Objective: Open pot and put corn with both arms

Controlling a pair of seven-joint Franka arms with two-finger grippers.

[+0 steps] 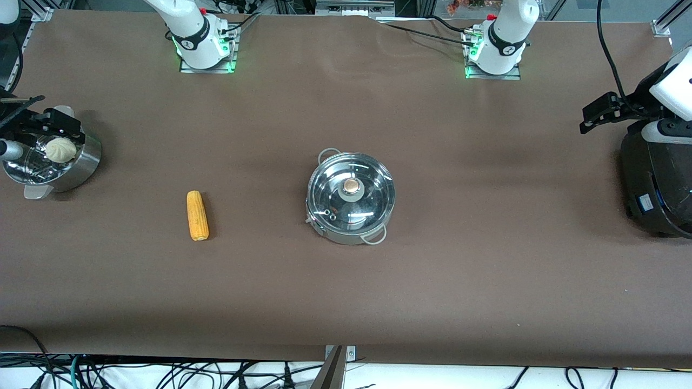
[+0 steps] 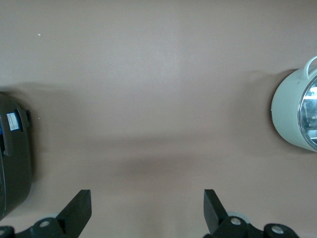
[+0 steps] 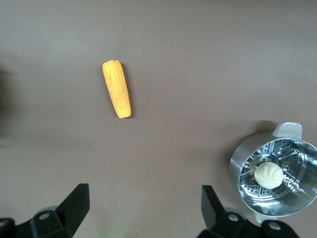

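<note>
Both jaws apart: left gripper (image 2: 146, 210) beside cooker (image 2: 12, 153), right gripper (image 3: 143, 208) over steamer bowl (image 3: 272, 173); no writing legible.

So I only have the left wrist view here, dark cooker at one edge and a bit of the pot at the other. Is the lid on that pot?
Observer: Yes. The glass lid sits shut on the pot, knob up.
Operator: Where is the corn?
Observer: The corn lies on the table, beside the pot toward the right arm's end.
Operator: And the right gripper?
Observer: The right gripper is open and empty, up over the steamer bowl at that end of the table.
Operator: Anything in that bowl?
Observer: One white bun.
</note>
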